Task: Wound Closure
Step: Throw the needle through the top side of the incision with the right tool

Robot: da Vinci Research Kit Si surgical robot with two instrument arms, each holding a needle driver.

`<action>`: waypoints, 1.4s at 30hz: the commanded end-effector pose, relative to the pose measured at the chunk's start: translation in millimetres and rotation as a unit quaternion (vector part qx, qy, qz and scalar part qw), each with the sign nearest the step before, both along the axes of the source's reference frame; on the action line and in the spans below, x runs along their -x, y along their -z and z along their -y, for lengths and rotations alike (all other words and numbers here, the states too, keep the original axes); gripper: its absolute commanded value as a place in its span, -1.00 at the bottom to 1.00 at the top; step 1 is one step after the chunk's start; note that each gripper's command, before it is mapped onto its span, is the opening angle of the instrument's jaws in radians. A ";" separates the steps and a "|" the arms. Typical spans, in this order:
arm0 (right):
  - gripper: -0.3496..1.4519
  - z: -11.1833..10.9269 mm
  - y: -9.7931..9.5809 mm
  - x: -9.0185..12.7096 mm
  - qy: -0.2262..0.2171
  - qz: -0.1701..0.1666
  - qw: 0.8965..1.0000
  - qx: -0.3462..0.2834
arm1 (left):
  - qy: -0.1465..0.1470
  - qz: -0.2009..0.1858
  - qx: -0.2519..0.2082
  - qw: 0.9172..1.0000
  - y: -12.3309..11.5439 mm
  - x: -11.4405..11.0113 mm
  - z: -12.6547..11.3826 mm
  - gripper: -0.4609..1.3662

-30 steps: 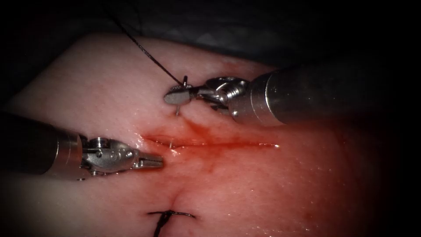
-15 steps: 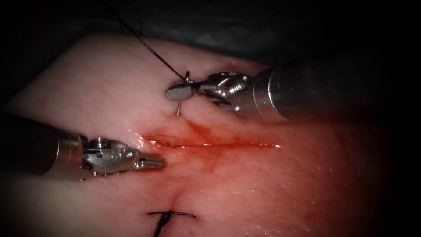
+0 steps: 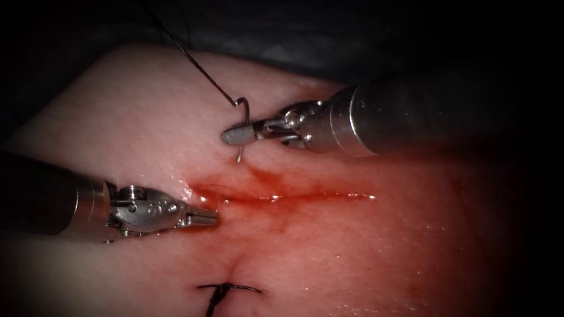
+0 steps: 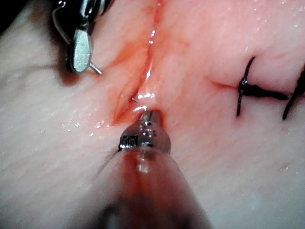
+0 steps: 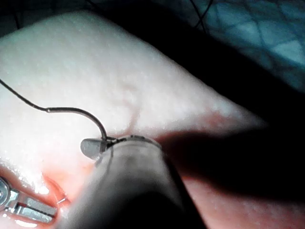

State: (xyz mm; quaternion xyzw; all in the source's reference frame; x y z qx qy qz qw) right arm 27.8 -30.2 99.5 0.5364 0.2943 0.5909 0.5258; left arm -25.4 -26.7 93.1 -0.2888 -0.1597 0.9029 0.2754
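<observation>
Endoscope view, left to right with the cut [image 3: 282, 194] as the landmark: left tool [image 3: 202, 218] sits right at the cut's left end, jaws closed on nothing. Just above that end, the right tool [image 3: 235, 135] is clamped on the needle [image 3: 242, 126] mid-curve, its front end running down into the tissue [image 3: 135, 117]. Thread [image 3: 200, 70] trails off up-left. I reckon the needle's stiff but slick, so grab mid-body; the tissue looks soft and wet.

Black thread [image 3: 200, 69], red fluid [image 3: 282, 196]
</observation>
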 end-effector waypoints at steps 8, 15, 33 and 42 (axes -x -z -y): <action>-1.00 1.6 -0.2 -1.7 0.027 -0.032 0.999 -0.028 | 0.000 0.001 0.000 1.000 0.1 -0.1 0.0 -0.54; -1.00 2.2 -0.1 -3.1 0.023 -0.029 0.999 -0.024 | -0.001 -0.001 0.002 1.000 0.3 -0.6 -0.2 -0.56; 0.40 -3.4 -0.5 0.6 -0.002 -0.010 0.955 0.295 | -0.001 -0.001 0.002 1.000 0.3 -0.6 -0.2 -0.69; 0.66 -6.4 1.5 1.6 0.066 0.001 0.854 0.517 | -0.002 -0.002 0.002 1.000 0.4 -0.7 -0.1 -0.75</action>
